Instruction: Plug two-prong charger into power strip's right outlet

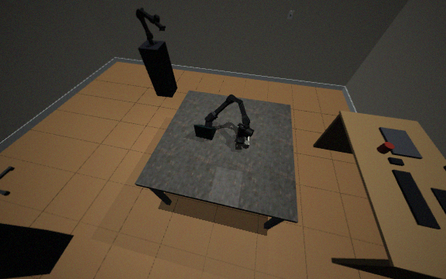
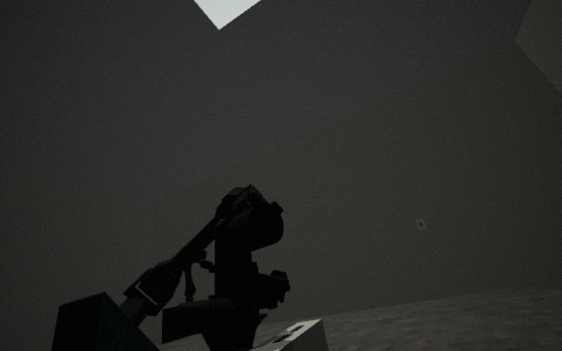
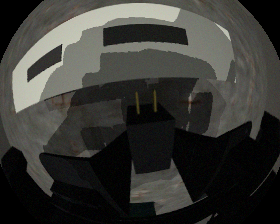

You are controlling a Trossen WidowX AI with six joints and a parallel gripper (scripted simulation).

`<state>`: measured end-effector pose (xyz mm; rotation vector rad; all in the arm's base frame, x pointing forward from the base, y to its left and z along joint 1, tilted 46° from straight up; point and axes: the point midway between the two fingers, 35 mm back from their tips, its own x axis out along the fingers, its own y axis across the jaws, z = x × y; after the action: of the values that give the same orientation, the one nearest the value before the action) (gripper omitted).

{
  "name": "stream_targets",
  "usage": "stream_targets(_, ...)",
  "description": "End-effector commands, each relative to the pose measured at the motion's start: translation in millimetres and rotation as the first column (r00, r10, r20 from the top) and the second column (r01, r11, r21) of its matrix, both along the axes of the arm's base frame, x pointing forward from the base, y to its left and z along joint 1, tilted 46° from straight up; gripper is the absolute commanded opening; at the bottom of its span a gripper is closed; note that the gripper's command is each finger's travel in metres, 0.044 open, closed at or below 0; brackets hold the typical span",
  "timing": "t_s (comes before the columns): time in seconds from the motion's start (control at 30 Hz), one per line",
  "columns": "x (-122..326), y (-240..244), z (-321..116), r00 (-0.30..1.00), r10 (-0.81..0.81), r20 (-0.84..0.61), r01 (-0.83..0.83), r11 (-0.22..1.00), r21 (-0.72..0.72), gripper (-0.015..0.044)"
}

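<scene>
Closest to us, in the wrist view, our gripper (image 3: 149, 152) is closed tight on the charger (image 3: 149, 137). The dark fingers squeeze its two flat sides, about halfway open, because the block sits between them. The charger looks like a small, hard, dark block. We think it is light and stiff and will not bend, but its smooth sides could slip or twist if we push crooked. The flat sides of the body are the right place to hold it, well back from the metal.

Just past the block, the two gold prongs (image 3: 145, 102) stick out side by side. They point at the power strip (image 3: 118, 43) and do not touch it yet. They look thin, so we think they could bend if they hit the edge of a hole.

Farther out, the pale strip curves across the view, with two dark outlets (image 3: 145, 35) on it. The one nearly straight ahead of the prongs seems to be our target, but we cannot be sure from here.

In the top view, the arm (image 1: 232, 110) rises from its base, bends like an arch and comes down over the table (image 1: 192, 182), with the wrist pointing down. In the exterior view, the strip's pale corner (image 2: 296, 335) shows right beside the dark wrist.
</scene>
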<state>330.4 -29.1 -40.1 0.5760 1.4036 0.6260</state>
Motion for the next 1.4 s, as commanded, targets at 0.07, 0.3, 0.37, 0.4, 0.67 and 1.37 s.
stream_targets(0.07, 2.0, -0.1, 0.9, 1.000, -0.004, 0.000, 0.004, 1.000, 0.003, 0.0000)
stream_targets(0.3, 3.0, -0.2, 1.1, 1.000, -0.004, 0.000, 0.004, 1.000, 0.003, 0.0000)
stream_targets(0.37, 3.3, -0.2, 1.1, 1.000, -0.004, 0.000, 0.004, 1.000, 0.003, 0.0000)
stream_targets(0.4, 3.5, -0.2, 1.1, 1.000, -0.004, 0.000, 0.004, 1.000, 0.003, 0.0000)
stream_targets(0.67, 4.6, -0.2, 1.3, 1.000, -0.004, 0.000, 0.004, 1.000, 0.003, 0.0000)
stream_targets(1.37, 7.5, -0.4, 1.7, 1.000, -0.004, 0.000, 0.004, 1.000, 0.003, 0.0000)
